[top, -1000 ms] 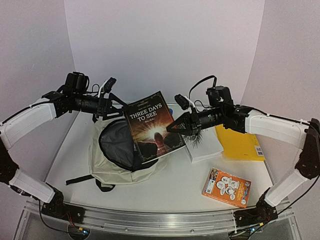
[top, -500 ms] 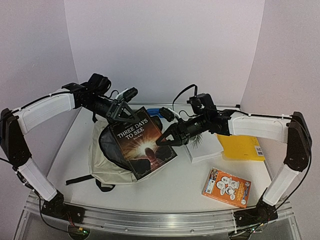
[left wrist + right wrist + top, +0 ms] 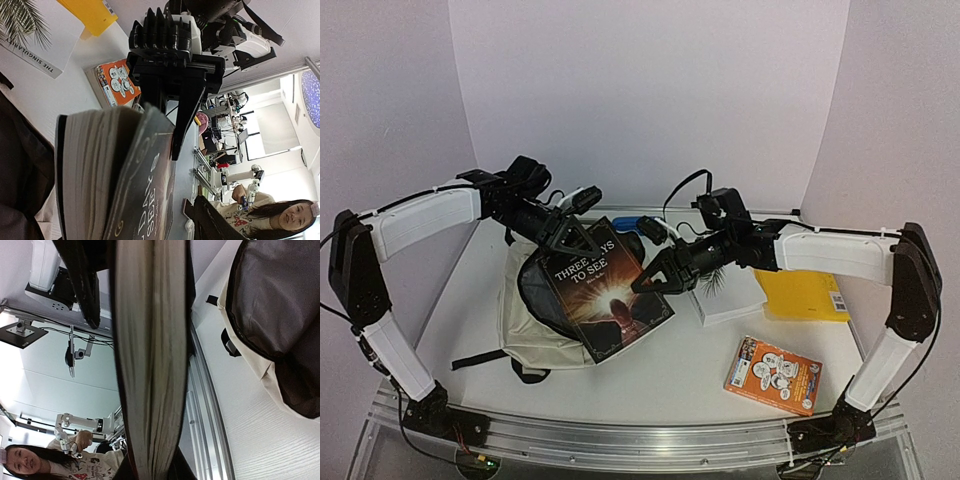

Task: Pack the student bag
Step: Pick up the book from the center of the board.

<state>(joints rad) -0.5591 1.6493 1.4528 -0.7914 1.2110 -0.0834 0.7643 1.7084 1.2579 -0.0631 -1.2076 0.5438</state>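
Right gripper (image 3: 646, 280) jaws pinching the book (image 3: 605, 295), bag (image 3: 525, 335) below them; left gripper (image 3: 572, 238) at its corner, jaws can't tell.

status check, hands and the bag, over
right hand clamps dark paperback book, tilted over open cream fabric backpack. left hand at book's top edge, grip unclear. nothing else blocking.

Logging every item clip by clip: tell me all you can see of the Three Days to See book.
The book is a thick paperback with a dark cover, pale title lettering, a glowing orange picture and cream page edges. It hangs tilted, cover up, over the open mouth of the student bag. The right gripper clamps its right edge. The left gripper straddles its top corner, and its grip is unclear. Whether the book touches the bag cannot be told.
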